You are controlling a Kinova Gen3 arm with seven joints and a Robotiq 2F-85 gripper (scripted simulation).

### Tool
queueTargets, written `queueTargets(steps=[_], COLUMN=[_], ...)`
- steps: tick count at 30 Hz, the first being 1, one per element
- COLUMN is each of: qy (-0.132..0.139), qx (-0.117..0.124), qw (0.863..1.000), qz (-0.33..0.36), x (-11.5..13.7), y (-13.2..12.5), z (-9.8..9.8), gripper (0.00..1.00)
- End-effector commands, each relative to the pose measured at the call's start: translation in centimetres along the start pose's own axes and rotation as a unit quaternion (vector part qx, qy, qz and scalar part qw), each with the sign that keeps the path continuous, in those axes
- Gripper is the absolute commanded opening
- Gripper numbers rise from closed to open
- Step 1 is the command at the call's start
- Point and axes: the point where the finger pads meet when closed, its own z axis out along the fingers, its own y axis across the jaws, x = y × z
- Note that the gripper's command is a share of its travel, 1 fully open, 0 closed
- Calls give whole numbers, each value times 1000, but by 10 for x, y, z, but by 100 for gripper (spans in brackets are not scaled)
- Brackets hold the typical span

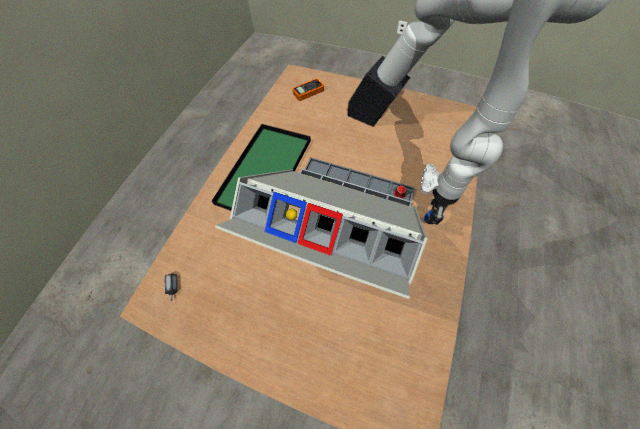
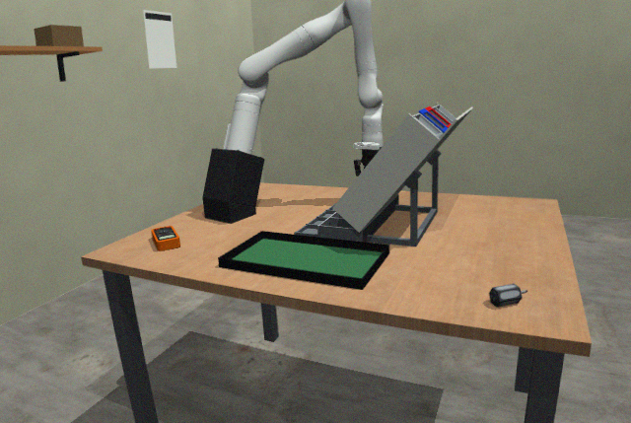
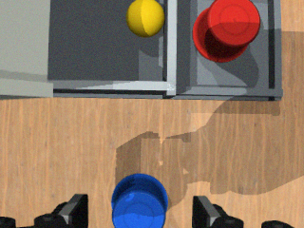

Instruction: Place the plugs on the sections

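Observation:
The blue plug [image 3: 139,199] [image 1: 427,216] stands on the wooden table just off the right end of the row of sections. My gripper [image 3: 140,212] [image 1: 435,214] [image 2: 358,169] is open, low over it, with one finger on each side and a gap to both. The red plug [image 3: 228,28] [image 1: 400,190] stands in the end section of the row [image 1: 338,173]. A yellow marble [image 3: 145,17] lies in the same section, behind a low bar. Another yellow marble [image 1: 291,214] sits in the blue-banded funnel [image 1: 270,213]. The red-banded funnel [image 1: 336,233] is next to it.
The sloping grey cover [image 1: 351,202] [image 2: 382,174] rises beside my gripper. A green tray [image 1: 268,155] [image 2: 306,257] lies at the far end of the device. An orange meter [image 1: 308,88], a small motor [image 1: 171,283] and the black arm base [image 1: 372,98] are on the table.

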Motion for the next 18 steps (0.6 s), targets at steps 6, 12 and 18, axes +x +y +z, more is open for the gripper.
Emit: queueTargets(steps=[6, 12, 18], qy=[-1, -1, -1], qx=[1, 1, 1], qw=[1000, 1000, 1000], qz=[-1, -1, -1], x=[-1, -1, -1], y=[-1, -1, -1], z=[30, 30, 30], gripper=[70, 70, 70])
